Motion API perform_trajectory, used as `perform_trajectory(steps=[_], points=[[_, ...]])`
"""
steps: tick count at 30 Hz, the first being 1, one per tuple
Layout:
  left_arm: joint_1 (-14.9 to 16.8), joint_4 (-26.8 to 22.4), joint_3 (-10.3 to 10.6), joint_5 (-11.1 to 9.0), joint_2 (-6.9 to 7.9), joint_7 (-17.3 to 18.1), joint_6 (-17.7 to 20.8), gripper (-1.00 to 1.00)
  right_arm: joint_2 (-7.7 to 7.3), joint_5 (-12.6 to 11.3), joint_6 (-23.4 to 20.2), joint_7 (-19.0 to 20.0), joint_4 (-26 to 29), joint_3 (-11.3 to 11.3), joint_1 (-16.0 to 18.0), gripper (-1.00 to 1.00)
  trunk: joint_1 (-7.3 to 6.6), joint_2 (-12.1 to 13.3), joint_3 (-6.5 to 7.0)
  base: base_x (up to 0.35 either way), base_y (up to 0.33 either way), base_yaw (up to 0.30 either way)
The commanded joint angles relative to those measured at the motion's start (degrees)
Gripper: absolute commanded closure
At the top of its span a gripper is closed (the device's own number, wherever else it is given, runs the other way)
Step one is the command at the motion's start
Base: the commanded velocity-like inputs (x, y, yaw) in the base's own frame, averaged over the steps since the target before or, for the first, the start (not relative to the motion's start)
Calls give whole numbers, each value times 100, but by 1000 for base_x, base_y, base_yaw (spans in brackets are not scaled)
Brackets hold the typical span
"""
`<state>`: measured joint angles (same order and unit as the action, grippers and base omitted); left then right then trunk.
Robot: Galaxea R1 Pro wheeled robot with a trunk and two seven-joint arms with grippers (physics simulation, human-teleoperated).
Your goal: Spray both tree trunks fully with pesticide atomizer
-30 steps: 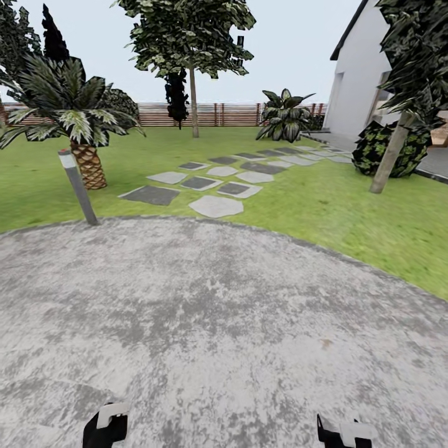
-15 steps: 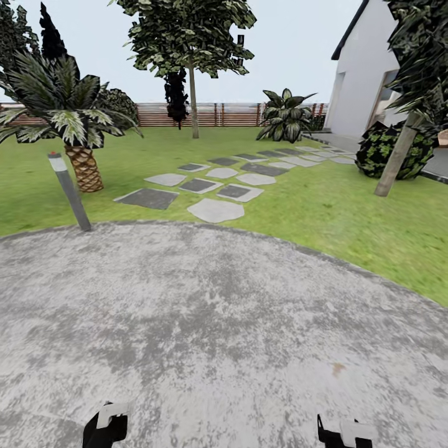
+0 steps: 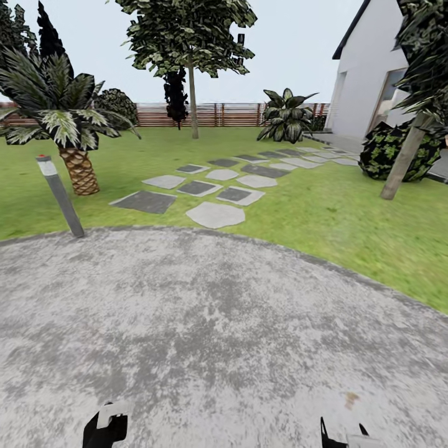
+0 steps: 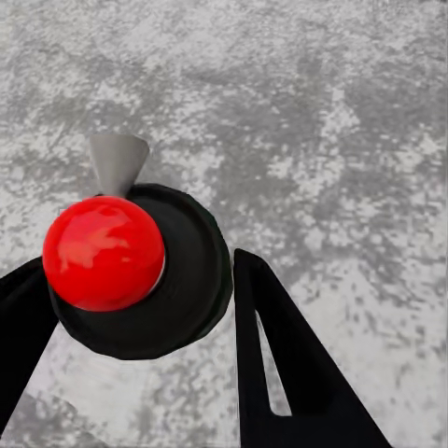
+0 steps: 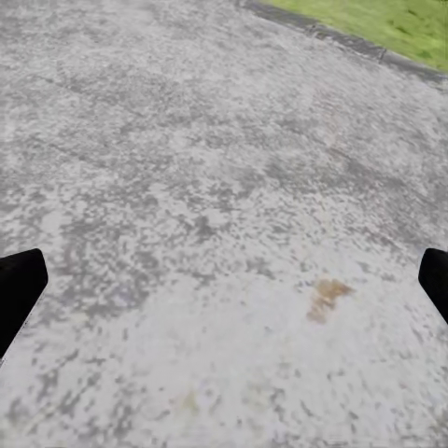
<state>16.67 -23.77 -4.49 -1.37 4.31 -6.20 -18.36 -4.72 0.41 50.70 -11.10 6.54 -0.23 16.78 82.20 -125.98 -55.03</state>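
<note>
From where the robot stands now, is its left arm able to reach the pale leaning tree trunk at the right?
Probably not. The pale leaning tree trunk stands far off across grey paving and lawn, while the left gripper sits low at the robot.

My black left end effector (image 4: 140, 373) flanks a glossy red ball (image 4: 103, 252) on a black disc (image 4: 182, 280); mottled grey paving (image 3: 218, 323), green lawn (image 3: 323, 211).
</note>
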Motion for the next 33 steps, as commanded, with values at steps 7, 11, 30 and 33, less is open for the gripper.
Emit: perform_trajectory(steps=[7,11,30,33], points=[[3,4,1,-13,2,-4,-38,100,34,11,37,3,-283,5,1,-100,2,-2,-5,339,0,0],[3,3,1,-13,3,-4,-36,100,113,11,32,-4,-480,1,1,-100,2,-2,-5,339,0,0],[2,3,1,-14,-2,1,-39,100,129,9,33,-6,-505,-3,1,-100,2,-2,-5,339,0,0],[1,6,3,-13,-5,2,-31,100,129,8,31,-6,-505,-1,1,-100,2,-2,-5,339,0,0]])
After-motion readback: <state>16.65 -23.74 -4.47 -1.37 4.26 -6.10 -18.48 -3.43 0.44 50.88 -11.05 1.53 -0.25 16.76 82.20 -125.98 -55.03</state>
